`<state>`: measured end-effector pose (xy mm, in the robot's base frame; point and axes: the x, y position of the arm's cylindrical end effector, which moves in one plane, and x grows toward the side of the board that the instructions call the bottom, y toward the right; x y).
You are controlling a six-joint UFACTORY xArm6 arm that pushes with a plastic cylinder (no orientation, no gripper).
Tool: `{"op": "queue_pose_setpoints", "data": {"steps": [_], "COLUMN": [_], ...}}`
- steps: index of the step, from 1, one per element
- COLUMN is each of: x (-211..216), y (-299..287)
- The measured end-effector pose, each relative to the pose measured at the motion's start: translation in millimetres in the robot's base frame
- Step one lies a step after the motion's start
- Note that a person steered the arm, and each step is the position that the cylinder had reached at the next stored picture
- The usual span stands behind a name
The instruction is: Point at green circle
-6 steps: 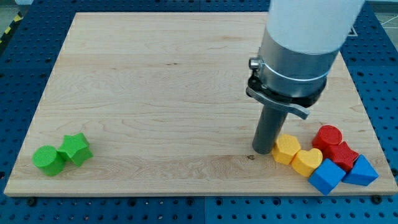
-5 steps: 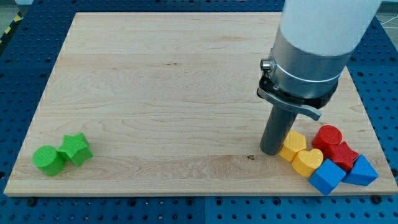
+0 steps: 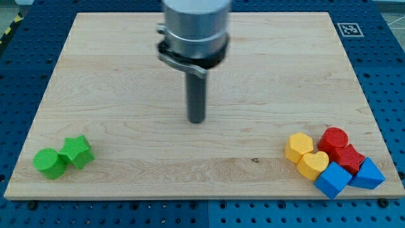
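The green circle block [image 3: 49,163] lies near the board's bottom left corner, touching a green star block [image 3: 76,151] on its right. My tip [image 3: 197,120] rests on the wooden board [image 3: 126,76] near its middle, far to the upper right of the green circle and apart from every block.
A cluster sits at the bottom right: a yellow hexagon [image 3: 298,147], a yellow heart [image 3: 313,164], a red cylinder [image 3: 333,139], another red block [image 3: 347,158], a blue cube [image 3: 333,179] and a blue triangle block [image 3: 368,174]. A blue perforated table [image 3: 19,76] surrounds the board.
My tip has left the yellow blocks at the bottom right and moved left and up to the board's middle. The yellow hexagon has shifted slightly right and up; the other blocks have not moved.
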<state>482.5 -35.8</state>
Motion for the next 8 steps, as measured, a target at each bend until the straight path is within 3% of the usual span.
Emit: {"op": "queue_pose_setpoints", "data": {"steps": [4, 6, 7, 8], "x": [-19, -17, 29, 31], "y": [-243, -269, -269, -269]}}
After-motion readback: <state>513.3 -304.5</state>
